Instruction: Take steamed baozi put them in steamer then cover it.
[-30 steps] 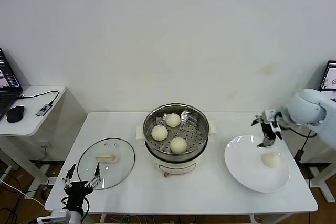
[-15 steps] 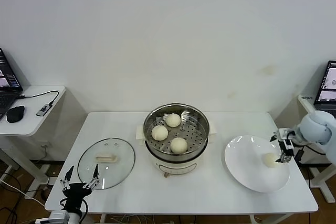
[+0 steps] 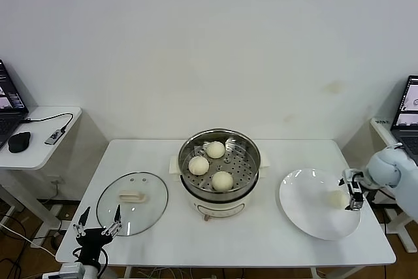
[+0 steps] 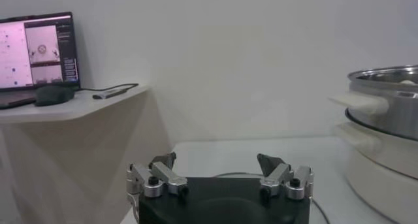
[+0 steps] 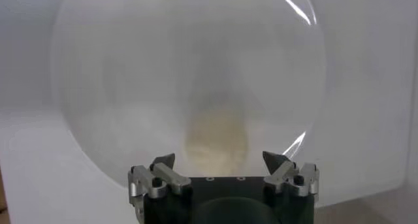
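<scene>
The steel steamer [image 3: 219, 140] stands mid-table on its cream base and holds three baozi [image 3: 222, 180] on the perforated tray. A fourth baozi [image 3: 337, 198] lies on the white plate [image 3: 307, 210] at the right. My right gripper [image 3: 353, 192] is open at that baozi's right side, close to it; in the right wrist view the bun [image 5: 215, 140] sits just ahead of and between the spread fingers [image 5: 163, 161]. The glass cover [image 3: 132, 203] lies flat on the table at the left. My left gripper [image 3: 96, 228] hangs open near the cover's front edge, with nothing in it.
A side desk [image 3: 39, 142] at the left carries a laptop, mouse and cable. Another laptop [image 3: 409, 102] stands at the far right. In the left wrist view the steamer's side [image 4: 385, 108] rises to one side of the open left gripper [image 4: 219, 170].
My right gripper has moved from above the plate's far rim out to the right and down, ending beside the plate's baozi. The left arm has stayed almost still.
</scene>
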`<act>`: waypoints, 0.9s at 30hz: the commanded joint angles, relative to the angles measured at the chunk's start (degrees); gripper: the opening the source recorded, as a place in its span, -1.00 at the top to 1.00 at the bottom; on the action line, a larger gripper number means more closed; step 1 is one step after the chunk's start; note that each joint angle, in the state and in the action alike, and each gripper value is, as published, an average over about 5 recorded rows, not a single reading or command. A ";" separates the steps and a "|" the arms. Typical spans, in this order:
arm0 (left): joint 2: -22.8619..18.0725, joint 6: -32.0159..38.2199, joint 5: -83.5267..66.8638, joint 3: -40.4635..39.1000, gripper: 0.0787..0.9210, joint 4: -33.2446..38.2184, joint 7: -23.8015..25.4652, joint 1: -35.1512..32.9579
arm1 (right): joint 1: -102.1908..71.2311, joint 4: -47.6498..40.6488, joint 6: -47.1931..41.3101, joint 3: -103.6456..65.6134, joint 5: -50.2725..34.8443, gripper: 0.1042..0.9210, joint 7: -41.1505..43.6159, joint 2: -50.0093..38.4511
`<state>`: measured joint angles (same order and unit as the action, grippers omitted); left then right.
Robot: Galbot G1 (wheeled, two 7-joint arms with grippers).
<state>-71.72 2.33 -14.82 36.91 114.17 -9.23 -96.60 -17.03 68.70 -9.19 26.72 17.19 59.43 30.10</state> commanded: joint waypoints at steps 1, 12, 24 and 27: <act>-0.04 -0.05 0.03 -0.07 -0.77 -0.03 0.01 0.08 | -1.72 -3.41 -0.51 -1.48 1.56 -0.76 -0.83 3.38; -0.11 -0.01 0.16 -0.02 -0.77 -0.31 -0.01 0.11 | -1.47 -3.28 -2.60 -1.30 2.50 -0.61 -0.38 3.86; -0.18 -0.02 0.13 -0.11 -0.77 -0.36 0.01 0.17 | -0.94 -1.52 -2.67 -1.14 1.72 -0.15 1.16 2.66; -0.07 -0.02 0.12 -0.03 -0.77 -0.34 0.01 0.16 | 1.24 -0.08 -3.24 0.22 0.03 -0.07 1.14 1.23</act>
<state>-71.84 2.31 -14.70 36.87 113.83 -9.22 -96.44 -17.82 67.27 -11.73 25.78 18.72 60.30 32.51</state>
